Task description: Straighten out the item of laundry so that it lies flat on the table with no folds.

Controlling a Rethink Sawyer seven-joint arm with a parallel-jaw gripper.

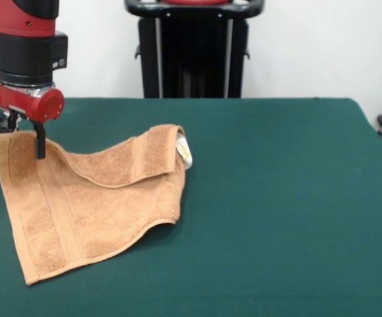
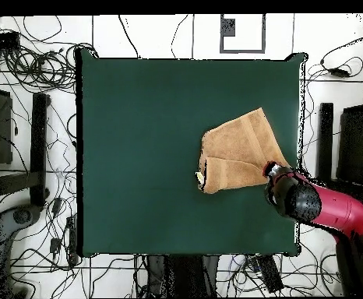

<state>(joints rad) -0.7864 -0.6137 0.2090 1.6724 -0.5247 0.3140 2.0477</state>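
The orange-tan towel (image 1: 78, 205) lies on the left part of the green table (image 1: 283, 198). Its far edge is folded forward over the rest, with a striped band and a white label (image 1: 185, 152) at the right end of the fold. My gripper (image 1: 40, 150) is at the towel's far left corner, open at the cloth, which rises in a ridge to it. In the overhead view the towel (image 2: 239, 148) is near the table's (image 2: 138, 156) right edge, with the gripper (image 2: 269, 168) at its lower right corner and the label (image 2: 199, 178) at the lower left.
The robot's black pedestal (image 1: 194, 49) stands behind the table's far edge. The towel's left side lies close to the table's left edge in the front view. Cables and stands (image 2: 29, 140) crowd the floor around the table.
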